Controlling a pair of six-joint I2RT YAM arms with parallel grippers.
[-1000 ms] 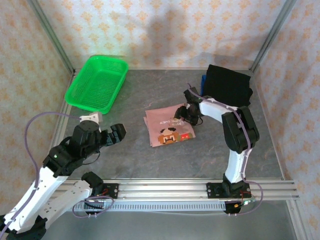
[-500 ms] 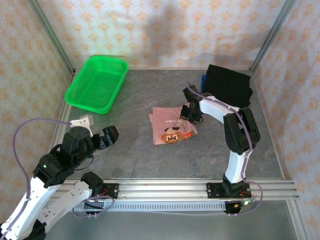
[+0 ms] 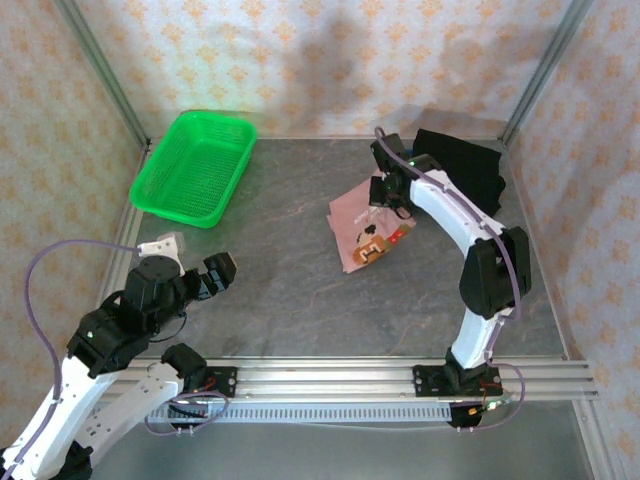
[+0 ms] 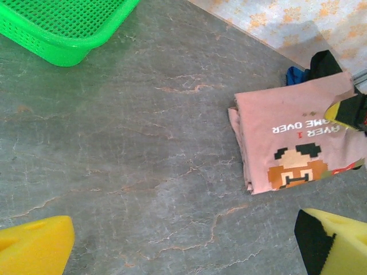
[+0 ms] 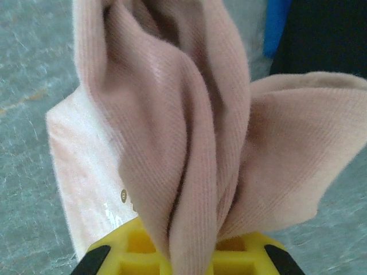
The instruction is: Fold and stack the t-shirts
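Jaws on the right gripper (image 3: 386,196) are pinched together on a bunch of the pink t-shirt (image 3: 366,228). On the wrist camera the cloth is gathered into a few thick pleats right at the yellow fingers (image 5: 129,249), so it looks like a grab through several layers, not just the top one. The shirt hangs down from that pinch at a tilt with the print showing. Can't tell if its low corner is brushing the table (image 3: 300,290) or just clear of it.

Just past the gripper, in the back right corner, is the black t-shirt (image 3: 462,170). It's folded, with a bit of something blue (image 5: 277,23) beside it. The left gripper (image 3: 214,272) is well apart on the near left, jaws wide open with nothing between them. The green basket (image 3: 195,165) is off in the back left.

My read is that this is the stacking step. The pink one looks folded and is up off the table, and the black one is the pile it belongs on.

The next move needs a short carry back and to the right, over the black shirt. Then it should come down so the hanging end lands first and the rest lays flat. The jaws shouldn't open until the cloth is resting there. If they let go while it's still bunched, I'd expect the fold to flop open.
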